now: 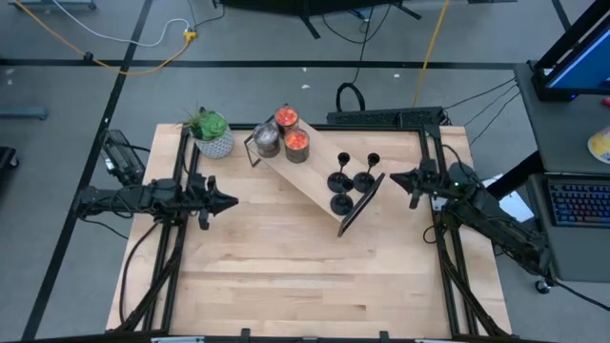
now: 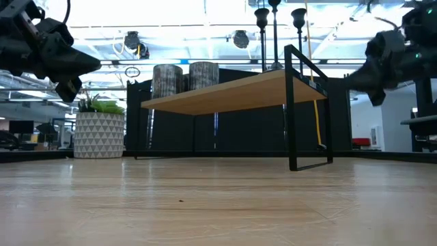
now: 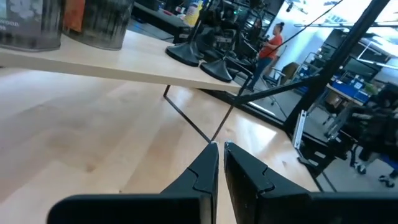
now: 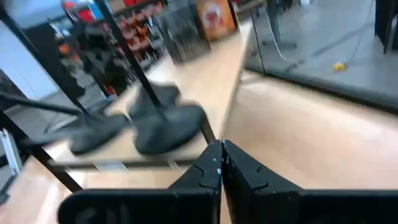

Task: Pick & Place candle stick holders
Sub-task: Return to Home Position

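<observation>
Three black goblet-shaped candle stick holders [image 1: 351,181] stand on their round bases at the right end of a small wooden shelf [image 1: 319,171] with a black wire frame; they also show in the low view [image 2: 274,27] and the right wrist view [image 4: 158,124]. My left gripper [image 1: 232,201] is shut and empty, above the table left of the shelf. My right gripper [image 1: 394,177] is shut and empty, just right of the shelf's right end, level with the holders.
Three jars [image 1: 283,136] stand at the shelf's left end. A potted plant [image 1: 212,133] in a white patterned pot stands at the far left of the table. Bare wooden tabletop [image 1: 286,276] lies on the near side. A person in red stands in the room behind [image 3: 272,42].
</observation>
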